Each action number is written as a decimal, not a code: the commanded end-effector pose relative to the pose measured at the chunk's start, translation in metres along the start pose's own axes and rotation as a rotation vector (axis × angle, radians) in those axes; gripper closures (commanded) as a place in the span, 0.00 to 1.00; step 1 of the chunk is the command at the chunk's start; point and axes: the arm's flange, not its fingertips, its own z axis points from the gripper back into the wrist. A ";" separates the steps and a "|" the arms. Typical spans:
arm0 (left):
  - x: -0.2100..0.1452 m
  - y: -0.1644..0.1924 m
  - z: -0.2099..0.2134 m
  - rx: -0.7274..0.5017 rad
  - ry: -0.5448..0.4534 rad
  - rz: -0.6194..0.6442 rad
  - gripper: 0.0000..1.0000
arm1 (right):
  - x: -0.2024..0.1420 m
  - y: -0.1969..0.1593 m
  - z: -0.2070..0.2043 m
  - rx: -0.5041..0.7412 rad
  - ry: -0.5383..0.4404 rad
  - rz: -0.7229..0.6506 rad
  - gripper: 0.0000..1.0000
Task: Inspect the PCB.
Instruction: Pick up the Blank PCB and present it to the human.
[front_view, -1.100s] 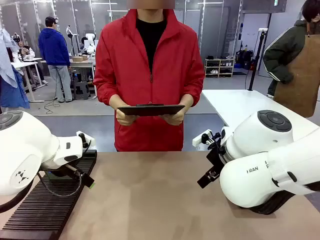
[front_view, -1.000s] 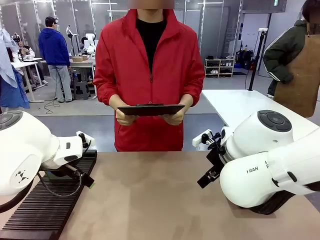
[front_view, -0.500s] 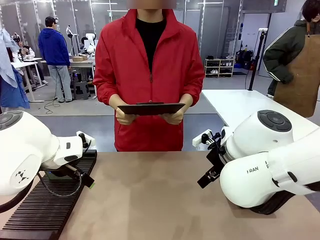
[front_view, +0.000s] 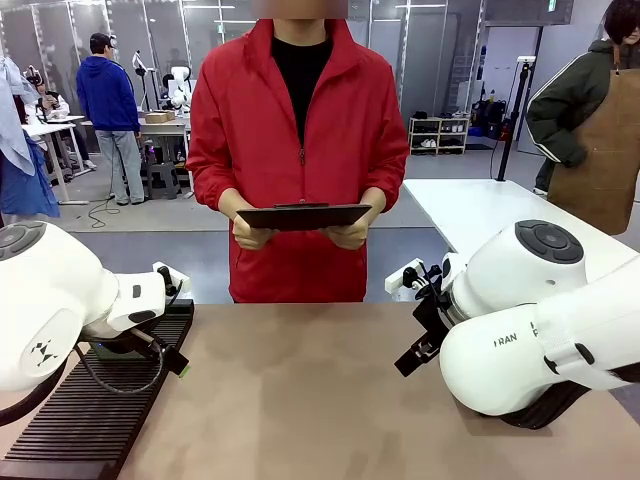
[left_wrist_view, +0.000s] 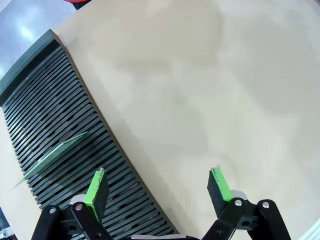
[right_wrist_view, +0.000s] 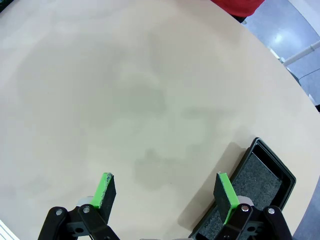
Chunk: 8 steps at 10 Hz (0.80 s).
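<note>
First, slotted rack (left_wrist_view: 55, 110): black and ribbed, at the left edge of the table (front_view: 300, 400), under the left arm.
PCB (left_wrist_view: 50, 159): thin green board, standing tilted in one of the rack's slots, near the left pad in the left wrist view.
Left gripper (left_wrist_view: 157, 176): jaws spread wide with nothing between them, hovering over the rack's inner edge.
Step in hand: probably reaching for the board. Shift over it, square the pads to its flat faces, pinch near the top edge, and lift along the slot so it doesn't scrape the ribs.
Clipboard (front_view: 303, 216): held level by the person at the far side, middle.
Right gripper (right_wrist_view: 165, 179): wide apart, empty, above bare table.
Black tray (right_wrist_view: 265, 186): shallow, beside that gripper.
Count: one PCB, one rack, one clipboard, one tray, two grippers.
</note>
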 end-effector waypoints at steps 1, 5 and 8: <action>0.000 0.000 0.000 0.000 0.000 0.001 0.00 | 0.000 0.000 0.000 0.001 0.000 -0.002 0.00; 0.025 0.022 0.061 -0.051 0.027 0.068 0.00 | 0.023 -0.030 0.050 0.114 0.050 -0.085 0.00; 0.011 0.068 0.122 -0.382 -0.026 0.300 0.00 | 0.009 -0.081 0.103 0.429 0.004 -0.309 0.00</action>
